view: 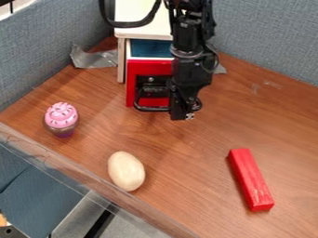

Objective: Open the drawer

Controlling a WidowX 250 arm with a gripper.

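Camera view:
- My gripper (182, 112) hangs beside the black handle (151, 109), placed, I judge, for pulling; spread or pressed together, I cannot tell.
- The red drawer (131, 83) stands partly out of its cabinet (142, 33).
- Wooden tabletop (180, 158) around me, with toy cupcake (61, 116), egg (126, 171), red block (251, 179); blue-grey walls (264, 39) behind.

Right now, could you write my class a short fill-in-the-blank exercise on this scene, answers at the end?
1. The drawer is not shut but ____, and its blue inside shows.
2. The handle, where the gripper is, has the colour ____.
3. Across the picture, the egg lies ____ the cupcake and the block.
4. The block matches the drawer front, which is coloured ____.

Missing words: open; black; between; red
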